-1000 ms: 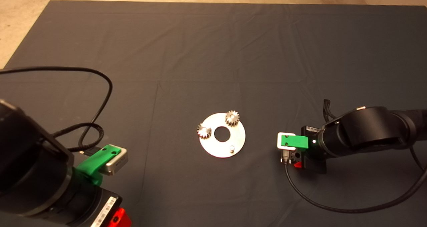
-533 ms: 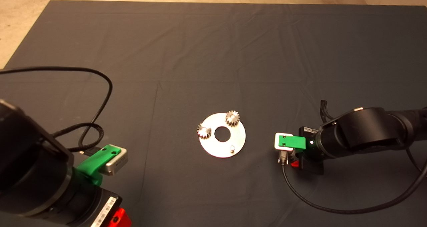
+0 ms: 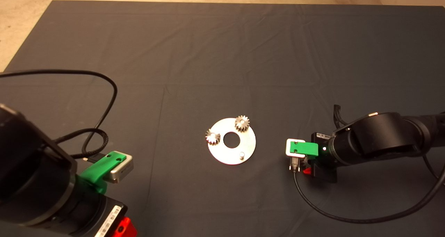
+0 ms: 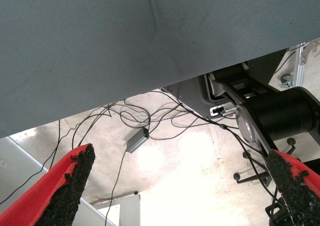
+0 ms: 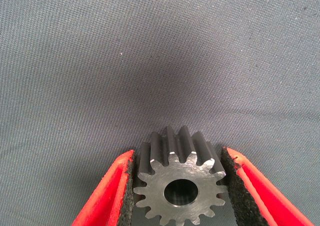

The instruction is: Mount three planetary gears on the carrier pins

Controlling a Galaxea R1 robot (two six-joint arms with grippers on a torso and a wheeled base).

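Observation:
A shiny round disc (image 3: 232,150) with a central hole lies mid-mat. Two planetary gears (image 3: 242,123) (image 3: 212,136) sit on its far and left carrier pins; the near-right pin (image 3: 242,155) stands bare. My right gripper (image 3: 306,168) is low over the mat to the right of the disc. In the right wrist view a third gear (image 5: 180,183) sits between the two black pads (image 5: 131,186), which press its teeth on both sides. My left gripper (image 4: 180,191) is parked at the lower left, its fingers wide apart with nothing between them.
A black cable (image 3: 104,101) loops over the mat at the left, and another cable (image 3: 347,216) trails from the right wrist. The left wrist view shows the mat's edge, floor cables and a robot base beyond.
The right arm shifted slightly left and toward the near edge between the earliest frame and half a second ago, then held still. The disc, its two gears and the left arm have not moved.

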